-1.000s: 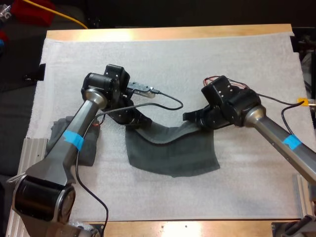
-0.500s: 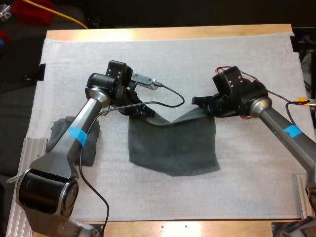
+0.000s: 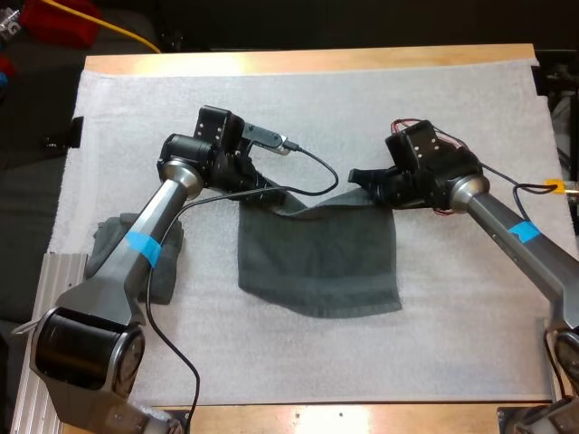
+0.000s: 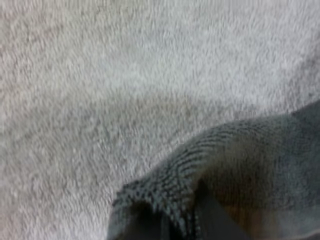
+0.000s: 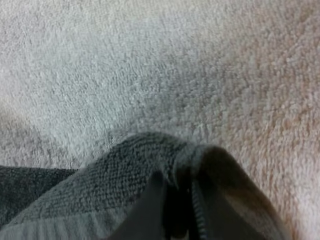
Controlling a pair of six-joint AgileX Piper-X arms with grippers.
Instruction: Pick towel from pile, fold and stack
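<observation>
My left fingers point(image 3: 272, 193) and right fingers point(image 3: 361, 179) each clenched on a corner of the towel point(image 3: 317, 262), spread in the middle of the mat point(image 3: 136, 117); I'd move both together, level and equally taut, so the towel lies square.

Towel point(image 3: 317, 262) being drawn out on the mat point(image 3: 317, 108). The left gripper point(image 3: 274, 196) and the right gripper point(image 3: 364, 181), each clamped on a far corner of the cloth, are travelling toward the far side of the table. The far edge, deeply sagging a second ago, is straightening, and the towel is taking a squarer outline.
</observation>
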